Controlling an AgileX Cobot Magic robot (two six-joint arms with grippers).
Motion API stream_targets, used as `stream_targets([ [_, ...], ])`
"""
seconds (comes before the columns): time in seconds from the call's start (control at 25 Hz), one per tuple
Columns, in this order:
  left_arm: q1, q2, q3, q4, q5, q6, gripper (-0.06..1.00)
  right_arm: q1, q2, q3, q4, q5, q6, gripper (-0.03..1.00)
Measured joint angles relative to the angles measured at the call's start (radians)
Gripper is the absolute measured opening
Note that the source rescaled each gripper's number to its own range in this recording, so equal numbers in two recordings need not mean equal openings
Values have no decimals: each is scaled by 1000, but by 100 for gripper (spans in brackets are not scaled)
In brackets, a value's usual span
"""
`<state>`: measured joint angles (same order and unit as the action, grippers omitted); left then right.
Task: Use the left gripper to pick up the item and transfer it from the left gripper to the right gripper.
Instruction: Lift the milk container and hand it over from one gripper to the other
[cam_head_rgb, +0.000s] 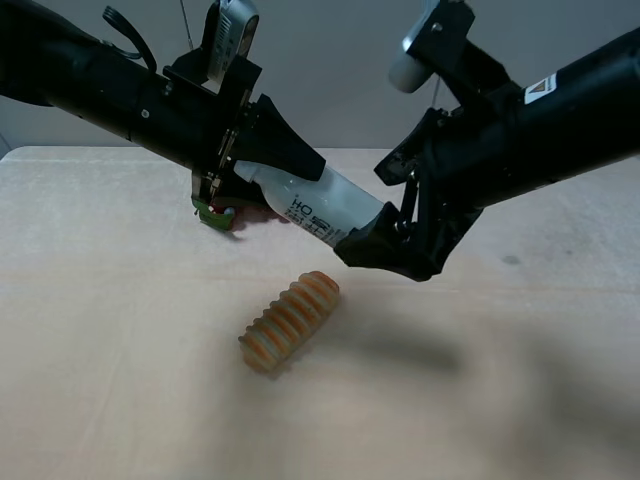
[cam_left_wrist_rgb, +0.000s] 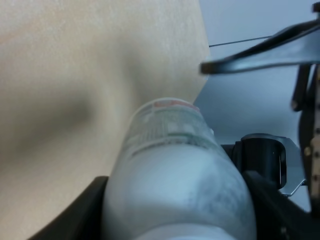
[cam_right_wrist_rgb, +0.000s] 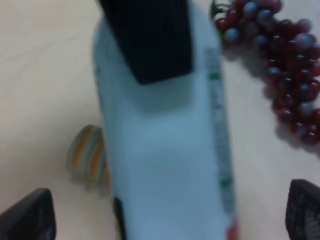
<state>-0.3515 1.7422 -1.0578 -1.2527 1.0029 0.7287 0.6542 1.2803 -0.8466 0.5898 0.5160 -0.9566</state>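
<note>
The item, a translucent-white bottle (cam_head_rgb: 320, 205), hangs in the air above the table, tilted, with its label showing. My left gripper (cam_head_rgb: 300, 175) is shut on its cap half; in the left wrist view the bottle (cam_left_wrist_rgb: 175, 170) fills the space between the left gripper's (cam_left_wrist_rgb: 177, 220) fingers. My right gripper (cam_head_rgb: 362, 212) is open, with its jaws standing on either side of the bottle's base end. In the right wrist view the bottle (cam_right_wrist_rgb: 165, 150) lies between the right gripper's (cam_right_wrist_rgb: 167, 212) spread fingertips, which stand apart from it. A black left finger (cam_right_wrist_rgb: 150, 40) lies across the bottle.
An orange ridged bread roll (cam_head_rgb: 290, 320) lies on the beige table (cam_head_rgb: 120, 380) below the bottle; it also shows in the right wrist view (cam_right_wrist_rgb: 87, 155). A red grape bunch (cam_right_wrist_rgb: 280, 65) lies behind, mostly hidden by the left gripper in the high view (cam_head_rgb: 215, 212).
</note>
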Motion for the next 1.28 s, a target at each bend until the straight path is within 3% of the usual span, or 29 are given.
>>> stream_targets([
  [0.44,0,0,0,0,0,0,0,49,91,0,-7,-134,-17,100],
  [1.28,0,0,0,0,0,1,0,63,150,0,-8,-139,-13,100],
])
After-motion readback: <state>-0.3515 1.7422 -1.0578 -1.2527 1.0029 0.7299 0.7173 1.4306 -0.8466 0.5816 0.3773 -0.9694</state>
